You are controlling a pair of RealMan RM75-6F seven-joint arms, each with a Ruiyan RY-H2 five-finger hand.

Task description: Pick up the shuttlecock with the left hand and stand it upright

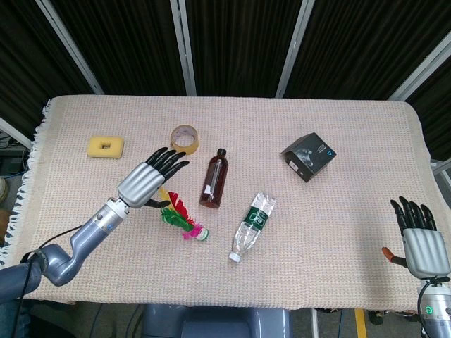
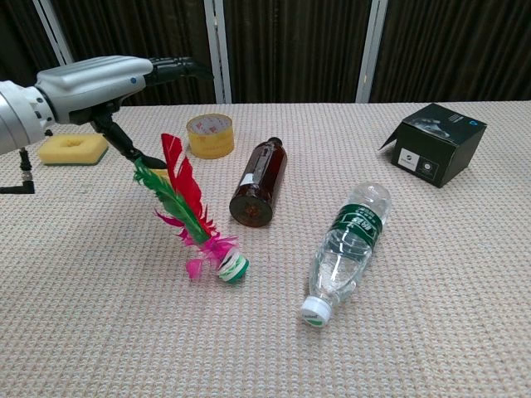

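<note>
Dark slatted panels back a desk [image 1: 352, 127] covered with a beige woven cloth. Largest on it is the clear plastic water bottle [image 2: 347, 249], lying on its side with its white cap toward the near edge; it looks empty or nearly so. Next to it lies an amber bottle [image 2: 259, 182], also on its side, contents not discernible. A black box [image 2: 435, 143] sits toward the far right, a roll of tape [image 2: 209, 135] and a yellow sponge [image 2: 73, 149] toward the far left.

The left hand [image 1: 149, 179] hovers over the feathered end of the shuttlecock [image 2: 192, 211], fingers stretched out flat, thumb reaching down to the feather tips; whether it pinches them cannot be told. The shuttlecock leans, its base on the cloth toward the water bottle and its feathers slanting up and back toward that hand, so its long axis runs from the hand down to the base. The right hand [image 1: 423, 239] rests far off at the near right corner, fingers extended and holding nothing, much farther from the shuttlecock.
</note>
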